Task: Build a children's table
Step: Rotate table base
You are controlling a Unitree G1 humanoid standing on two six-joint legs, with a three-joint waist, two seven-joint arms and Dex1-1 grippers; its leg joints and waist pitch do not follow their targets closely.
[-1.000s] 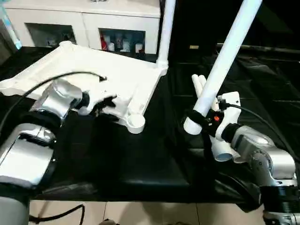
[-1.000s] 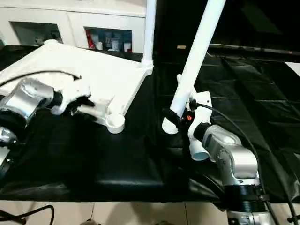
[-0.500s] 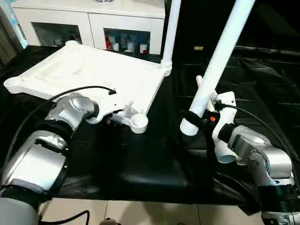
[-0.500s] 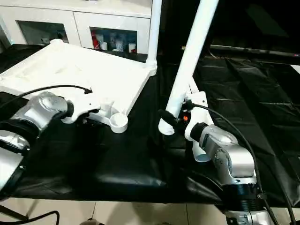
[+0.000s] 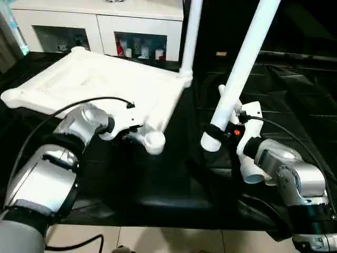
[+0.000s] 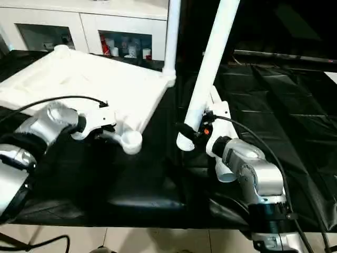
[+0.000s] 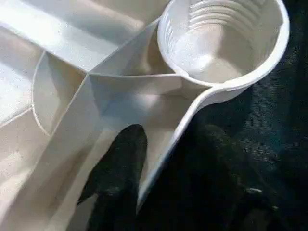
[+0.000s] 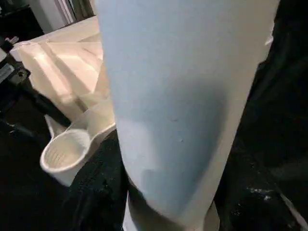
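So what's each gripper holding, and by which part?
Left gripper clamps the tabletop's rim beside the near corner socket; right gripper holds a leg near its lower end.

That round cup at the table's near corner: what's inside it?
The corner socket is empty: ridged rings line its wall above a bare floor. The black cloth beneath it is covered from view.
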